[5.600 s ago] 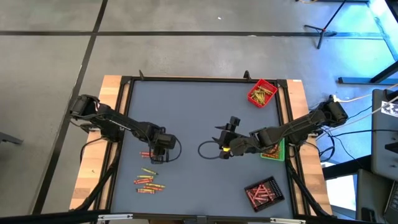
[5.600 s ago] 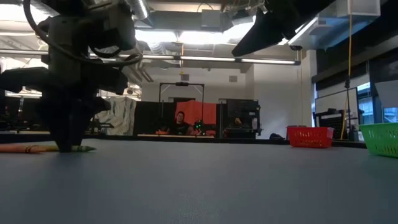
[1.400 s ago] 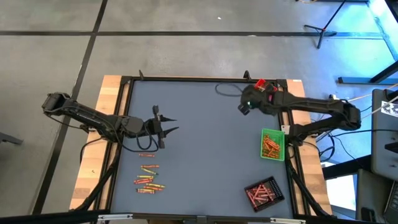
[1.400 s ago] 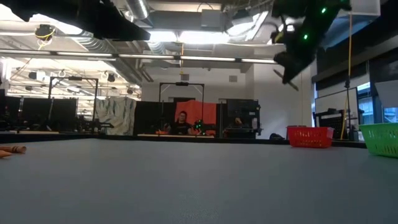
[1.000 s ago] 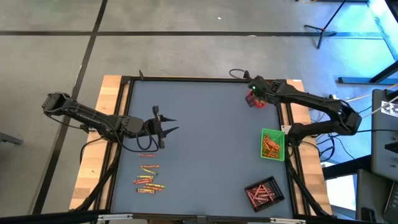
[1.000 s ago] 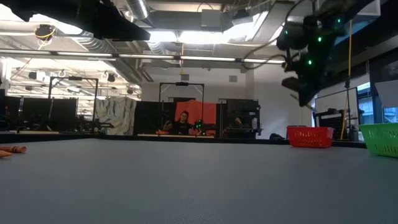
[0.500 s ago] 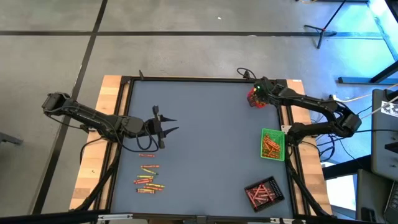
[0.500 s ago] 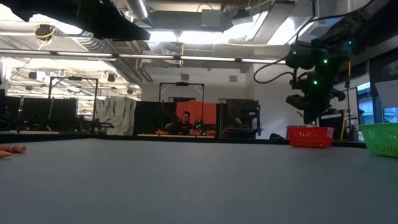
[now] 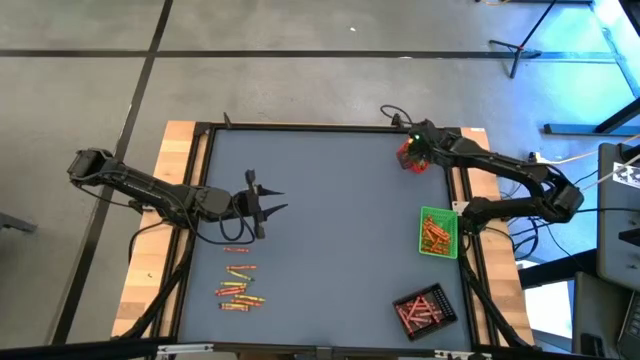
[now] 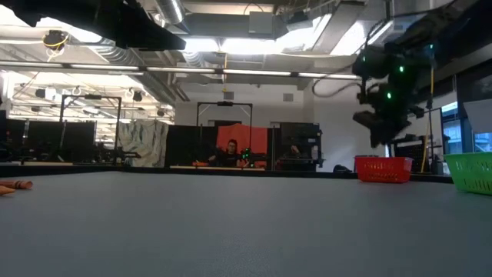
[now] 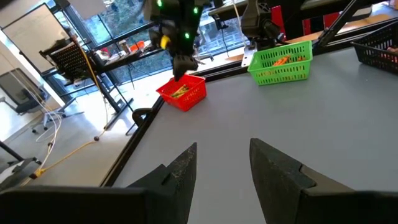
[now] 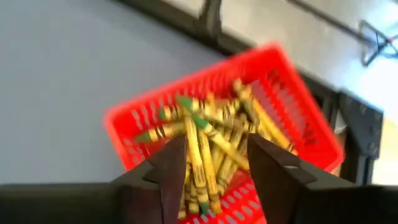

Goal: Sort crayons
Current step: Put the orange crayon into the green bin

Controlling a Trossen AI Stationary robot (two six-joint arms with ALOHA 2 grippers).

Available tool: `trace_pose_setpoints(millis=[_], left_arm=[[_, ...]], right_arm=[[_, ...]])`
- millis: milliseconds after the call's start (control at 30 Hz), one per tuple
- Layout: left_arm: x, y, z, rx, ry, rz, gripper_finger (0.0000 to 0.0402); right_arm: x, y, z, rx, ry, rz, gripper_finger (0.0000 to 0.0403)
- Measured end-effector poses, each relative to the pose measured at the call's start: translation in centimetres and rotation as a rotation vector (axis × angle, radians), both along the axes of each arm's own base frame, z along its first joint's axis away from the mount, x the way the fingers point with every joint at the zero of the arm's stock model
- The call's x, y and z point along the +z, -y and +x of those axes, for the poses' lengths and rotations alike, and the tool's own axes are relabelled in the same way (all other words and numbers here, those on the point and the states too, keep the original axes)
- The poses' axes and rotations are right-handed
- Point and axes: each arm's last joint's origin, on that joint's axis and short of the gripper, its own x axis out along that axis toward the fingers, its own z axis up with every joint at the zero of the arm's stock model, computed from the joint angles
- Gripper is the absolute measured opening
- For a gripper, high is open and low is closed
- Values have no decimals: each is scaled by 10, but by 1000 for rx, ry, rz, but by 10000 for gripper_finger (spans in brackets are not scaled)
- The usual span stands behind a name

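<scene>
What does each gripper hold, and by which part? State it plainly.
Nothing is held. The right gripper hangs open over the red tray of crayons, nothing between its fingers. The left gripper waits open above bare table.

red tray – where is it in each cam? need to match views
High view: red tray at the table's far right corner, mostly hidden under the right tool.
Low view: right of centre at the far table edge, right tool just above it.
Left wrist view: upper middle, right tool over it.
Right wrist view: fills the centre, crayons inside.
Shared landmark: the right tool above the tray.
</scene>
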Motion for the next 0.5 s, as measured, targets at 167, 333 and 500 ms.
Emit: trace_pose_setpoints(millis=[167, 333, 500], left_arm=[[0, 0, 0, -9, -1, -2, 131], [-5, 2, -1, -75, -45, -51, 131], [-24, 2, -8, -61, -227, -135, 131]], right_arm=[[38, -26, 23, 170, 177, -115, 173], [62, -70, 51, 439, 357, -235, 174], [70, -115, 75, 682, 468, -273, 174]])
